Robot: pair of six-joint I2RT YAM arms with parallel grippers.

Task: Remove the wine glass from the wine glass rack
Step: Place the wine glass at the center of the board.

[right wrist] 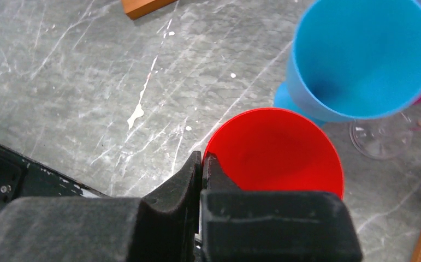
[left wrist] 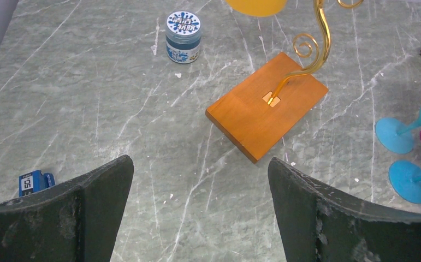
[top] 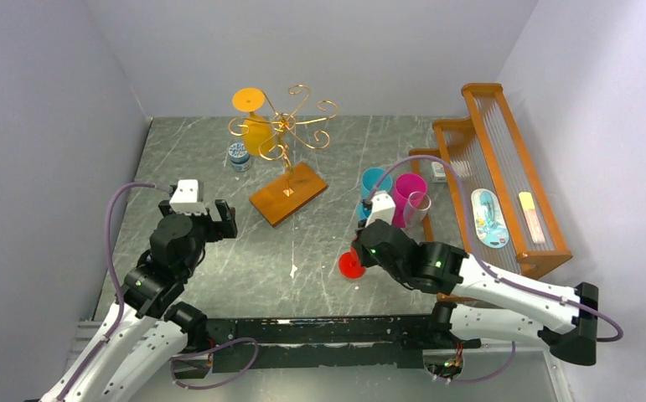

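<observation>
Left tool [left wrist: 199,161]: fingers spread wide, holding nothing, hovering over bare desk [top: 252,268] short of the wine glass rack [top: 298,188]. The rack stands upright on its brown wooden base at mid-desk. The orange wine glass [top: 258,134] hangs upside down from a scroll arm on the rack's left side, foot uppermost, not touched by either tool. A blue-lidded jar [top: 239,156] sits just left of the rack.

Right tool [right wrist: 202,161]: fingers pressed together at the near rim of a red glass [right wrist: 276,147] being carried; the rim is caught between them. Blue glass [right wrist: 361,60], pink glass [top: 406,194] and a clear glass [top: 420,205] stand close behind it
</observation>
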